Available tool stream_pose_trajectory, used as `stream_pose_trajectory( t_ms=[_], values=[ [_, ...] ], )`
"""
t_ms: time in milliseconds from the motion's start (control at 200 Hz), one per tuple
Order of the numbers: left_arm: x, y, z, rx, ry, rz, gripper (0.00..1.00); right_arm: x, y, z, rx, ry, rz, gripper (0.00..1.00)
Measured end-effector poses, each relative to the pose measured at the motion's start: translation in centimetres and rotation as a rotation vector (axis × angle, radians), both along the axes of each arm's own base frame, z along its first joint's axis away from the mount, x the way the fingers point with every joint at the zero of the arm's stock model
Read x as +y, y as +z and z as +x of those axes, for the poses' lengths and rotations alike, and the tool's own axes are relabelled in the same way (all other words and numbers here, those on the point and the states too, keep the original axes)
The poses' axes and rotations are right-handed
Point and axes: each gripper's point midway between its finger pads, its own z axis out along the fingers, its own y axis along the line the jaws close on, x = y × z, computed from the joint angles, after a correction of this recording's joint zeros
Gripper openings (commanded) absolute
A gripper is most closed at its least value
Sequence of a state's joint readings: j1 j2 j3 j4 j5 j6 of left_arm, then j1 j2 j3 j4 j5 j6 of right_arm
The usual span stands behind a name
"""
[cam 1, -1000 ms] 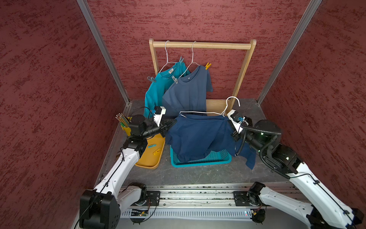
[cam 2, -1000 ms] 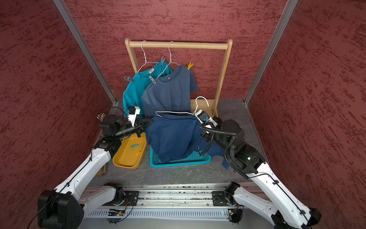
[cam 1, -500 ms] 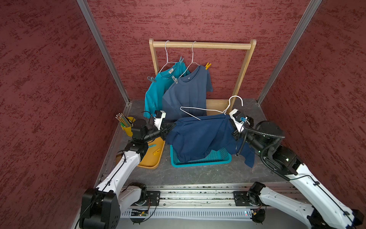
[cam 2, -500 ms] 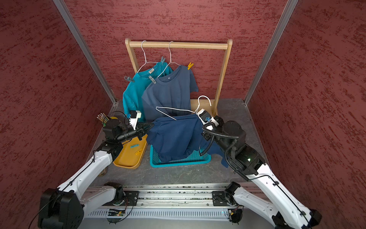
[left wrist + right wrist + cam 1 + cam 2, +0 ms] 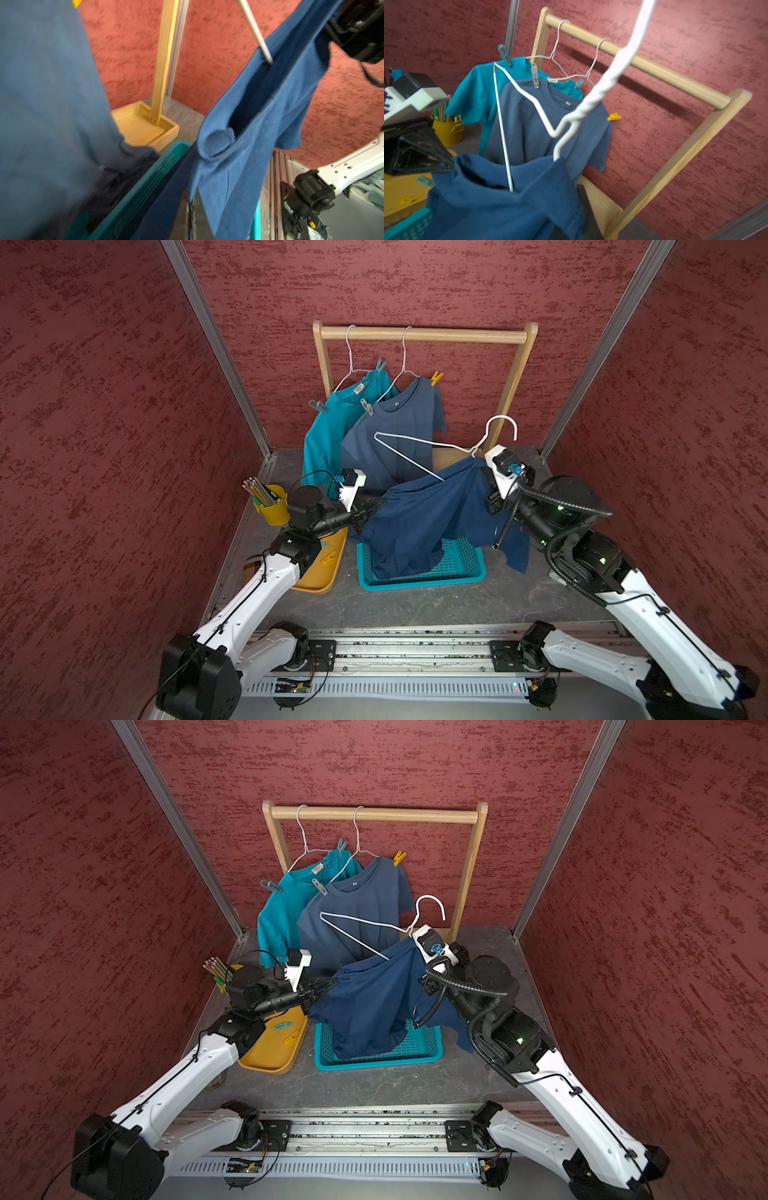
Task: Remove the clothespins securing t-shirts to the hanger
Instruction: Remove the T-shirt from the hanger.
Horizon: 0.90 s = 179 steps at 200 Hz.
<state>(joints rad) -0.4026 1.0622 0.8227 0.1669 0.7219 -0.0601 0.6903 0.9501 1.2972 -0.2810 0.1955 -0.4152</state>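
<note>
navy t-shirt (image 5: 415, 522) held up at two ends

your left gripper (image 5: 374, 508) is pinched tight on its edge; your right gripper (image 5: 579, 212) is closed where an arm of the loose hanger (image 5: 611, 70) runs under the same cloth. the hem sags into the teal basket (image 5: 424, 578), one sleeve hanging outside it. three grey-blue clothespins (image 5: 318, 406) and a yellow clothespin (image 5: 436, 377) clip the teal t-shirt (image 5: 324, 439) and slate t-shirt (image 5: 399, 427) on the wooden rack (image 5: 424, 334). two more pins lie in the yellow tray (image 5: 320, 580). bare grey table (image 5: 415, 605) runs in front of tray and basket.
</note>
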Motion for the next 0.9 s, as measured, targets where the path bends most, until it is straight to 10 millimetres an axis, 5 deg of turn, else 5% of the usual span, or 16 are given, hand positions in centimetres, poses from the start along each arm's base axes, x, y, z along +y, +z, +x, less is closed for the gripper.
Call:
stream_pose_trajectory(
  t_ms=[110,190,336,436,506,621,897],
  values=[
    [-2.4,3.8,-1.5,-0.112,-0.068,-0.007,0.00,-0.8,2.3,-0.2,-0.061,-0.029,0.043,0.00],
    [-3.0,4.7,-1.6,-0.150,-0.081,-0.005,0.00,-1.2,3.1,-0.3,-0.081,-0.045,0.058,0.00],
    [-3.2,1.8,-0.2,-0.106,-0.044,0.036,0.05,-1.1,3.0,-0.2,-0.077,-0.047,0.056,0.00],
    [-2.6,-1.7,0.3,-0.042,-0.010,0.077,0.38,-1.0,2.6,0.0,-0.070,-0.046,0.052,0.00],
    [-1.9,-3.8,0.8,0.010,0.032,0.102,0.49,-0.8,2.1,0.1,-0.061,-0.041,0.051,0.00],
    [0.3,-5.7,1.4,0.059,0.131,0.125,0.52,0.4,0.7,0.6,-0.037,-0.004,0.049,0.00],
    [6.9,-2.1,1.2,-0.038,0.393,0.090,0.55,7.6,-4.4,3.9,0.074,0.199,0.002,0.00]
  ],
)
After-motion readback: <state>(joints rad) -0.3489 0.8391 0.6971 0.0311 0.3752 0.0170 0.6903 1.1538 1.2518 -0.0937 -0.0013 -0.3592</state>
